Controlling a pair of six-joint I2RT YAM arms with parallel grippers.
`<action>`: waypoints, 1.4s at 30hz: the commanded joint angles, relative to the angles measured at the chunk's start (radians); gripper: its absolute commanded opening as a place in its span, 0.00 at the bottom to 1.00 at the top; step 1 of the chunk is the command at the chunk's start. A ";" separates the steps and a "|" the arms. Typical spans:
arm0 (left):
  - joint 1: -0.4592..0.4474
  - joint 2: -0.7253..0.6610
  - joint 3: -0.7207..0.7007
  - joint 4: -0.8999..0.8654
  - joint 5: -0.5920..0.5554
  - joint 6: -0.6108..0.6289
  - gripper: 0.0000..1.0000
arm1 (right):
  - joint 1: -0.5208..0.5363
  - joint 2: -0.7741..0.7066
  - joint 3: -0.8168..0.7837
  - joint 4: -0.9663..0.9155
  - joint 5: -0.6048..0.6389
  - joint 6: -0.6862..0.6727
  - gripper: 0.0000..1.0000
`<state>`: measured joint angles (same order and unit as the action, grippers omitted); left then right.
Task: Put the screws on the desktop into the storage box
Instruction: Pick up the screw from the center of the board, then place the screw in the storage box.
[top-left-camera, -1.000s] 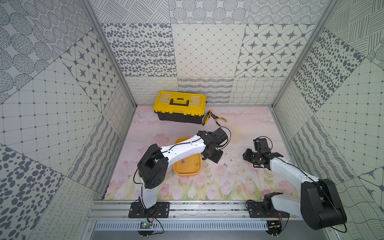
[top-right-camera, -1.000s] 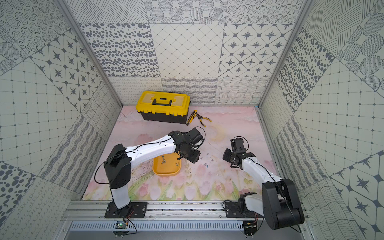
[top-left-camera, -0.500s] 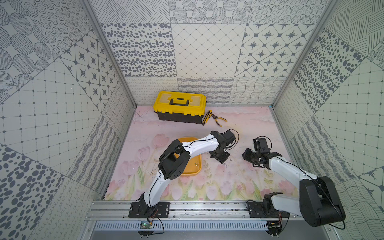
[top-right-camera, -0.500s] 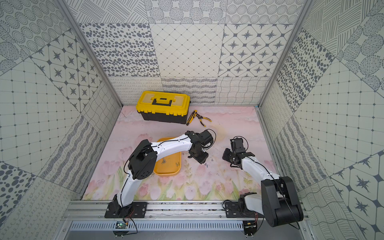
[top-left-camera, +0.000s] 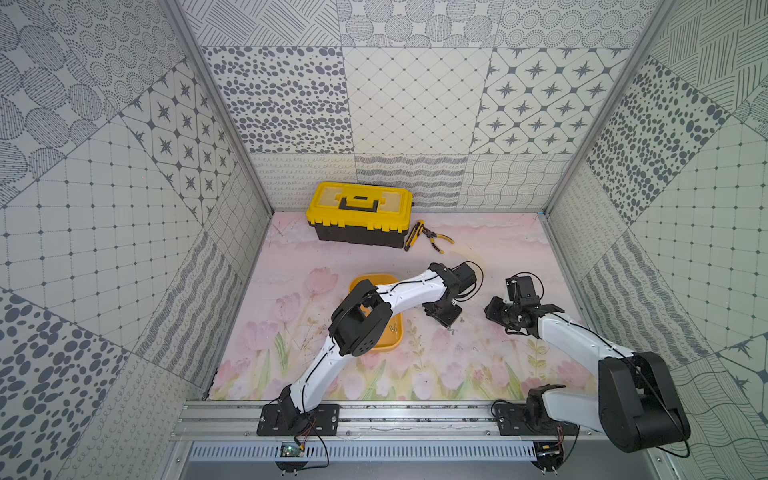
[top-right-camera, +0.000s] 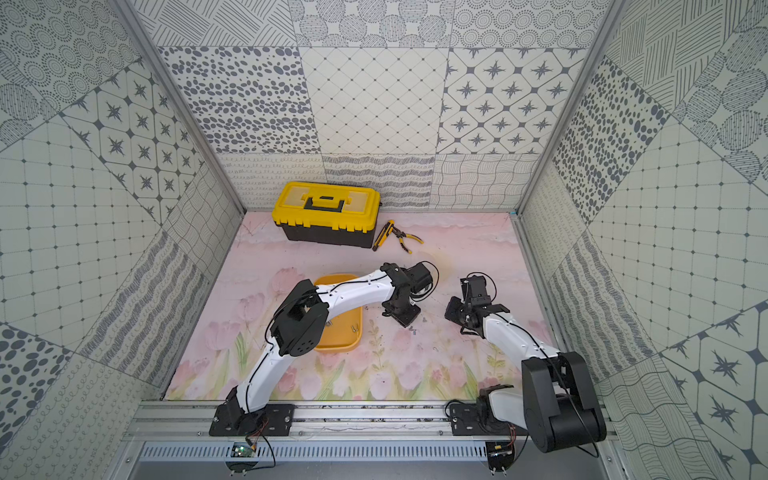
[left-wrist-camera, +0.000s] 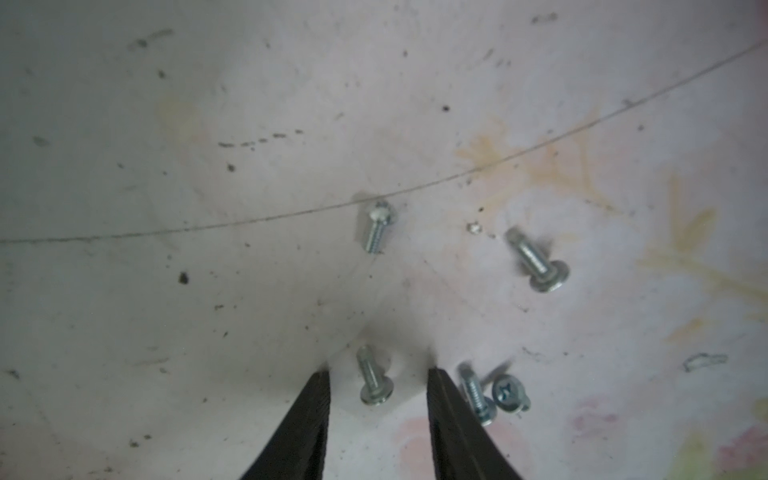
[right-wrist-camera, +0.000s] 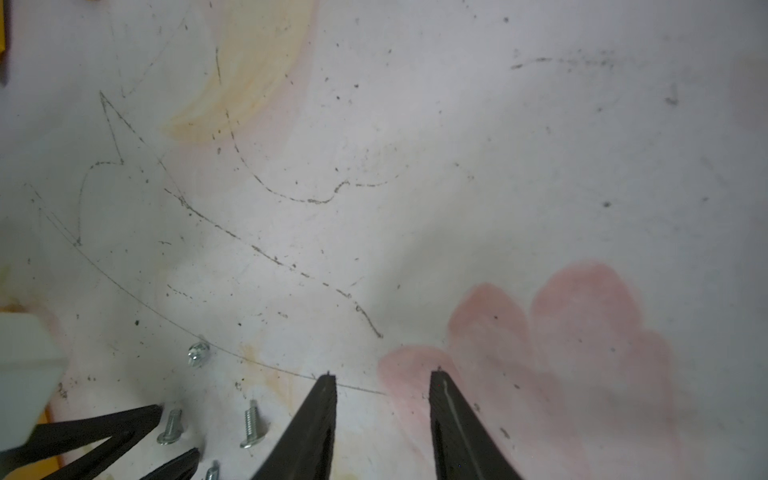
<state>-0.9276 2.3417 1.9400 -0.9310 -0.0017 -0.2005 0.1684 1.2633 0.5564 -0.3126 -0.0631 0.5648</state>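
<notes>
Several small silver screws lie on the pink desktop (top-left-camera: 478, 257) just right of the orange storage box (top-left-camera: 394, 340). My left gripper (left-wrist-camera: 379, 372) is low over them and open. One screw (left-wrist-camera: 374, 382) lies loose between its fingers, touching neither; two more (left-wrist-camera: 478, 395) lie just outside one finger and others (left-wrist-camera: 538, 264) lie further off. In both top views the left gripper (top-left-camera: 446, 320) (top-right-camera: 405, 318) stands right of the box. My right gripper (right-wrist-camera: 382, 374) is open and empty over bare desktop beside the same screws (right-wrist-camera: 250, 424). A few screws (top-right-camera: 354, 328) lie in the box.
A yellow-and-black toolbox (top-left-camera: 359, 218) stands at the back wall, with yellow-handled pliers (top-left-camera: 436, 240) and a knife (top-left-camera: 411, 239) beside it. The left forearm crosses above the storage box. The two grippers are close together; the left fingers (right-wrist-camera: 104, 432) show in the right wrist view.
The left arm has swung right from the storage box's edge to the screws, come down over them, and its jaws have narrowed. The right arm has hardly moved.
</notes>
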 joint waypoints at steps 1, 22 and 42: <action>-0.010 0.032 0.023 -0.065 -0.003 -0.041 0.38 | -0.003 0.008 0.002 0.033 -0.003 0.002 0.42; -0.008 -0.078 0.000 -0.086 -0.043 -0.055 0.00 | -0.004 -0.007 -0.005 0.035 -0.004 0.002 0.41; 0.328 -0.728 -0.673 -0.065 -0.040 -0.156 0.10 | -0.004 0.015 0.006 0.034 -0.016 -0.004 0.43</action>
<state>-0.6487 1.6398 1.3376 -0.9699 -0.0586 -0.3187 0.1677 1.2705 0.5564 -0.3050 -0.0784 0.5644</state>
